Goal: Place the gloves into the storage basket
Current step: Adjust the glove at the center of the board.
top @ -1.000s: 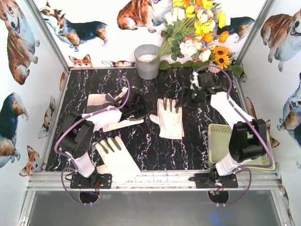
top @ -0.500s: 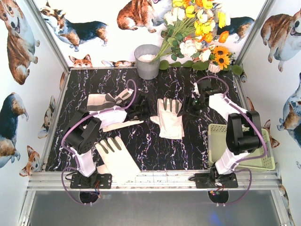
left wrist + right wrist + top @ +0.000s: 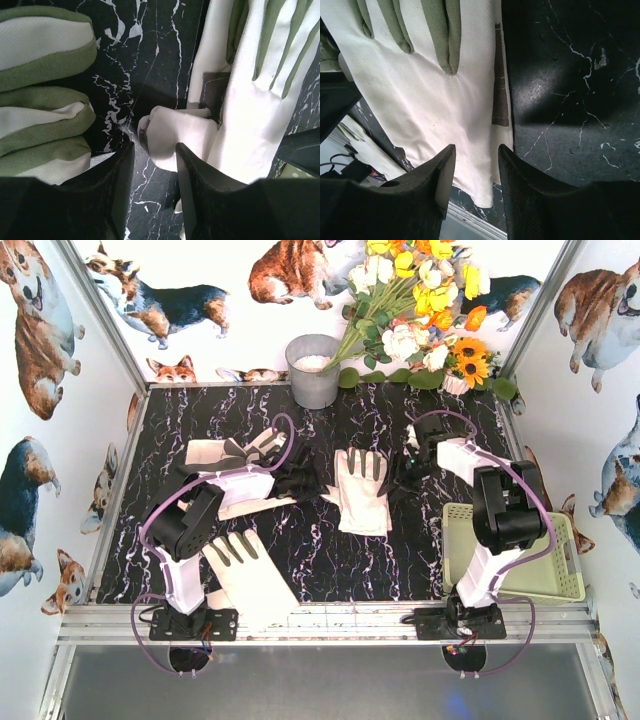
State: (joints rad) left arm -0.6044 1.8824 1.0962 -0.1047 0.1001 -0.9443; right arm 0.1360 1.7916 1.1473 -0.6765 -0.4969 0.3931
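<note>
A cream glove [image 3: 362,492] with grey-olive fingers lies palm up at mid-table. My left gripper [image 3: 308,480] sits low at its left side. In the left wrist view, this gripper [image 3: 154,159] is open a little, and the glove's thumb [image 3: 170,135] lies just ahead of its fingertips. My right gripper [image 3: 398,472] is at the glove's right edge. In the right wrist view its jaws [image 3: 476,162] stand apart astride that edge of the glove [image 3: 430,95]. Other gloves lie at the left [image 3: 225,453], under the left arm [image 3: 262,506] and near the front [image 3: 245,575]. The storage basket [image 3: 560,570] stands front right, partly behind the right arm.
A grey metal bucket [image 3: 313,370] stands at the back with a flower bouquet [image 3: 420,310] to its right. Corgi-printed walls close in the table on three sides. A metal rail [image 3: 320,622] runs along the near edge.
Both grippers have come down and inward to the middle glove, the left from the left side and the right from behind it. Both pairs of jaws have narrowed.
</note>
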